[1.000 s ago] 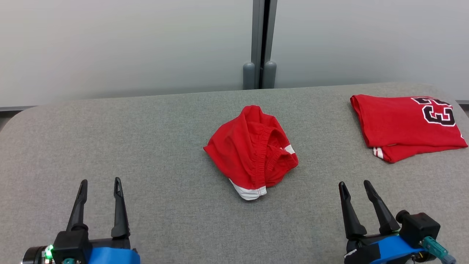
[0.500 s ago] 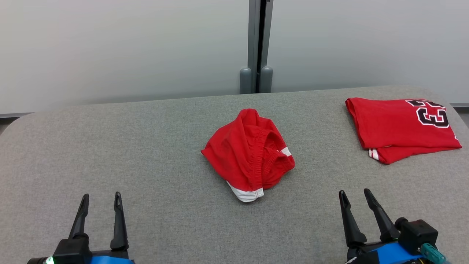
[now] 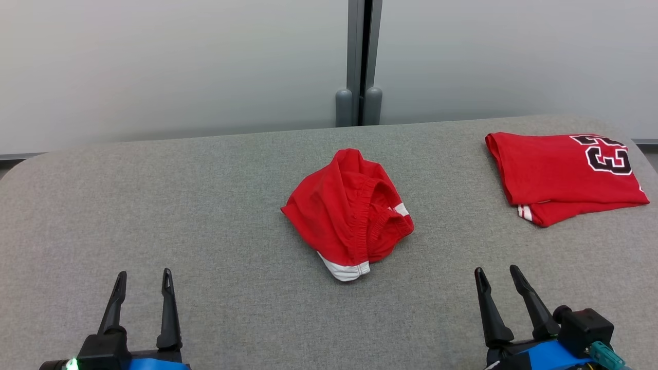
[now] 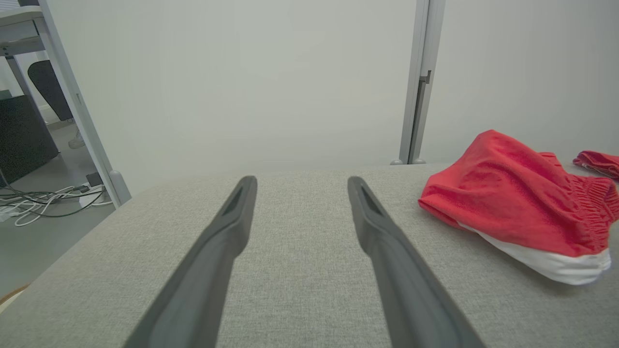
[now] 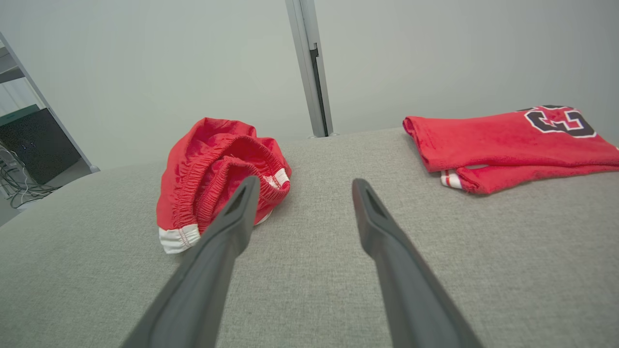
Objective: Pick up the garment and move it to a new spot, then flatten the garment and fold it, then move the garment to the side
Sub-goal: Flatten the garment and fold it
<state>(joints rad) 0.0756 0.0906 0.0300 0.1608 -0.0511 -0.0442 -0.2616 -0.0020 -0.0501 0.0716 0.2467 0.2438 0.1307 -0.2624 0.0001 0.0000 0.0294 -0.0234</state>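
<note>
Your head camera looks down over the table [image 3: 195,205] toward its far edge — both wrist cameras sit low, sharing the crumpled garment [image 3: 342,213].

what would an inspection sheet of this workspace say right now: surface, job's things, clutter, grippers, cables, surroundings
surface: grey fabric table, flat and smooth
job's things: red shorts with white trim, bunched up mid-table, elastic waistband showing, not held
clutter: red jersey with a black number, folded, at the table's far right, apart from the shorts
grippers: left gripper open and empty over the near left of the table; right gripper open and empty over the near right
cables: loose cables on the floor beyond the table's left end
surroundings: pale partition panels behind the table, joined by a grey post
</note>
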